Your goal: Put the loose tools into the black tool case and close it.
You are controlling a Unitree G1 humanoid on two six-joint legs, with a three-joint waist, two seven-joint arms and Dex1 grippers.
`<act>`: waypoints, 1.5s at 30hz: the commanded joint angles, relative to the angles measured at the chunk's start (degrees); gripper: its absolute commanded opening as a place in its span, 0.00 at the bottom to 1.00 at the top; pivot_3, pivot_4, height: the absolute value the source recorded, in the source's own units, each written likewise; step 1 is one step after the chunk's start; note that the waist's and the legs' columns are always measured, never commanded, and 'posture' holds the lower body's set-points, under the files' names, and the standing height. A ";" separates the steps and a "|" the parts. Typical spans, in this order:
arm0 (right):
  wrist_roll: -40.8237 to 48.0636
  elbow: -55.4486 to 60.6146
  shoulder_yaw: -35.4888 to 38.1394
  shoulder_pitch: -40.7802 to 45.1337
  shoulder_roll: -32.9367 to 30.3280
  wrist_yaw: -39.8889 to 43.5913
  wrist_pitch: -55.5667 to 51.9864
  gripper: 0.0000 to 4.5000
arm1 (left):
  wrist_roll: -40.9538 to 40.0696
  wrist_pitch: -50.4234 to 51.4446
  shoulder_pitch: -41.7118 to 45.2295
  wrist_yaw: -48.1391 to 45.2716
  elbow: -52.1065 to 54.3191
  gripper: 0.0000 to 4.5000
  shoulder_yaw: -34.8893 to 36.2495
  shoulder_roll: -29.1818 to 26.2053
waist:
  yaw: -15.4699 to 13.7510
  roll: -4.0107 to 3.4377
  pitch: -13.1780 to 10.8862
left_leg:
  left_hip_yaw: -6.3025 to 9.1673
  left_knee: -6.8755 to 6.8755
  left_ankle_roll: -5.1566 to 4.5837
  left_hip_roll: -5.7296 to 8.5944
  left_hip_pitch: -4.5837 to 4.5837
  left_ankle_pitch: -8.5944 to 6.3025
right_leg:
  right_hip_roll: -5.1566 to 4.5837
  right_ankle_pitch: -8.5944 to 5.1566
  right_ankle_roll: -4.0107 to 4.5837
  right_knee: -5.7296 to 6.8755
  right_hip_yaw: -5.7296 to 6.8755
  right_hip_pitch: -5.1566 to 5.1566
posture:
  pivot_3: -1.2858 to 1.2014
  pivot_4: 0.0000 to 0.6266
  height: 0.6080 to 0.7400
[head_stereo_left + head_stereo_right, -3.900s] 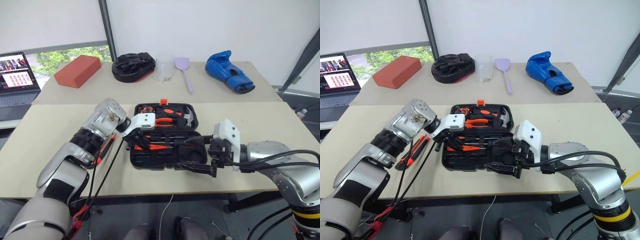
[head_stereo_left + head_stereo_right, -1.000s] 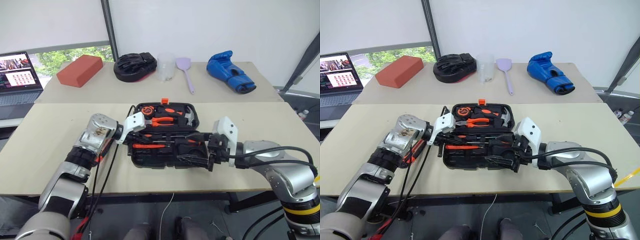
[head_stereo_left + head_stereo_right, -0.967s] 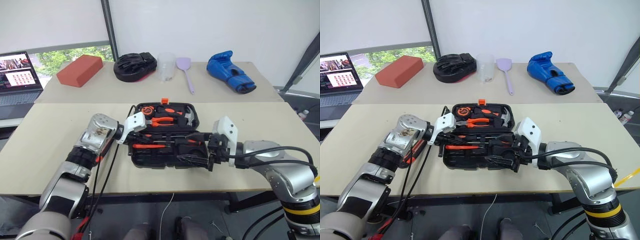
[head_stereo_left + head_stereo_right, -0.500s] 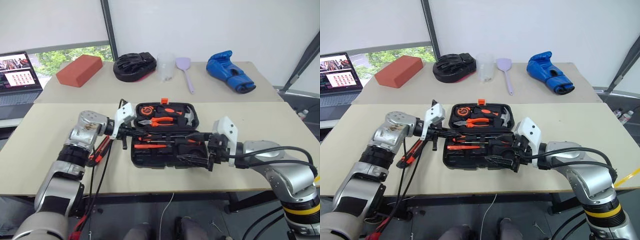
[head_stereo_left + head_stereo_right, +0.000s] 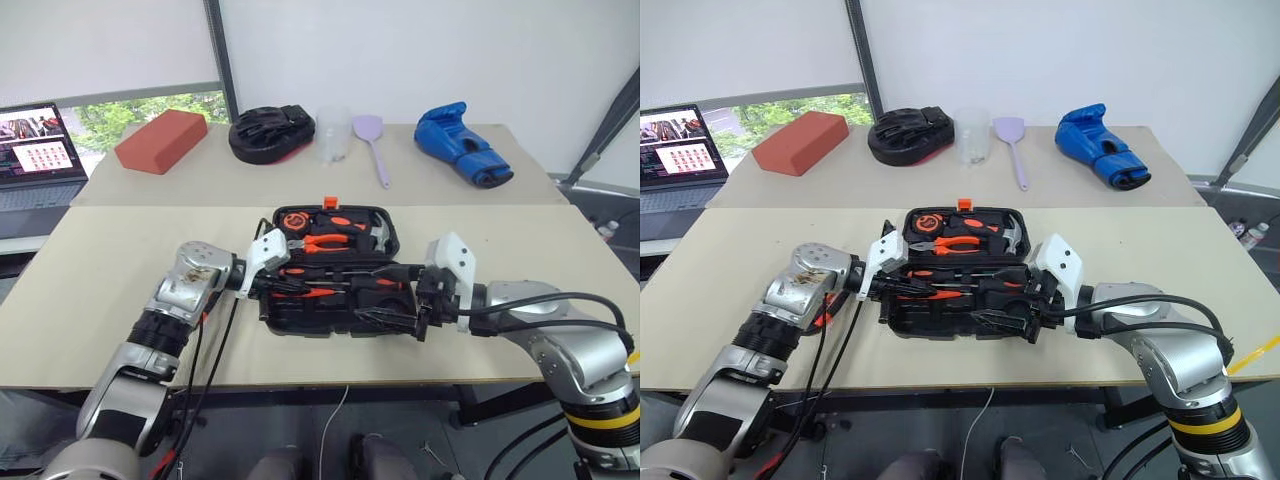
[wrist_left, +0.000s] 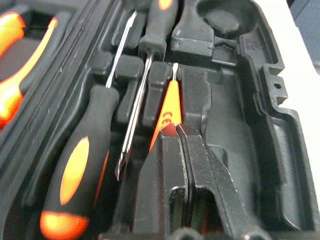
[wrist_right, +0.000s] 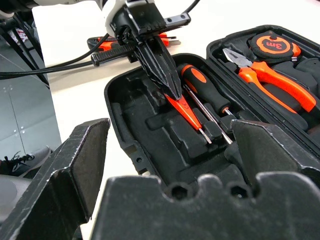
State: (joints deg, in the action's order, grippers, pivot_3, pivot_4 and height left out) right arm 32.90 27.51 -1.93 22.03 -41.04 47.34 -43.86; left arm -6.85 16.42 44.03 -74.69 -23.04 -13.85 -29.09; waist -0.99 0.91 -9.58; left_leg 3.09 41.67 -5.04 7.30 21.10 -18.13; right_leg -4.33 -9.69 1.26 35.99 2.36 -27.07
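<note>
Black tool case (image 5: pixel 330 270) lies open, mid-table, lid half on the far side, tray half near. Lid already carries pliers (image 5: pixel 322 241), hammer (image 5: pixel 377 233) and an orange-faced tape measure (image 5: pixel 294 220).

Right gripper (image 5: pixel 385 318) hangs over the tray's near right corner, jaws spread wide, holding nothing; it may be there to steady the case.

Left gripper (image 7: pixel 165 80) is over the tray's left end, fingers shut empty, tips against the handle end of the slim orange tester screwdriver (image 7: pixel 189 113). The tester lies along its moulded slot, metal tip pointing right.

Two orange-and-black screwdrivers (image 6: pixel 82 162) sit in the slots on the tester's far side, shafts parallel to it.

Utility knife (image 7: pixel 112 44) is loose on the table, left of the case, behind the left arm. Tape roll not made out.

Step in hand, as I read it: seating the tester.
- Keep it parallel to the slot; press the handle end down until level with its neighbours.
- Open the fingers only a little, to spare the adjacent shaft.
- Lift straight up before swinging left for the knife.
- Risk: a tilted tester would block the lid.
</note>
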 commanded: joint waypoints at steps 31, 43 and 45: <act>1.24 -2.74 -1.79 7.55 1.68 6.17 3.27 1.00 | -14.47 24.44 -26.32 19.03 37.29 0.67 30.38 -11.36 | 0.86 0.00 0.10 | 0.01 -0.14 0.01 -0.03 -0.09 0.00 | 0.08 0.00 0.03 -0.01 -0.05 -0.07 | 0.52 0.24 1.00; -0.49 -8.71 -6.99 13.47 4.00 13.89 7.16 1.00 | -16.93 27.79 -47.69 26.84 46.53 0.97 46.16 -13.84 | -0.73 0.01 0.08 | 0.06 -0.85 0.54 -0.05 -0.92 -0.28 | 0.09 0.00 -0.02 -0.64 -0.01 0.76 | 0.52 0.24 1.00; -0.76 -8.67 -7.24 13.54 4.39 13.86 7.22 1.00 | -17.17 30.81 -45.11 28.49 45.15 0.97 43.74 -14.71 | -1.06 0.02 0.09 | 0.06 -0.83 0.54 -0.04 -0.93 -0.29 | 0.08 0.04 -0.07 -0.65 -0.03 0.80 | 0.52 0.24 1.00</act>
State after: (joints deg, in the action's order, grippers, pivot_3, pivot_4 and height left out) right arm 32.46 18.24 -9.69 34.71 -36.92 61.05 -37.96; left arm -22.85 44.90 -3.27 -47.67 22.04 31.29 -42.43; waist -2.05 0.93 -9.49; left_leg 3.14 40.85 -4.49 7.26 20.17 -18.42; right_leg -4.25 -9.64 1.18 35.34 2.33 -26.27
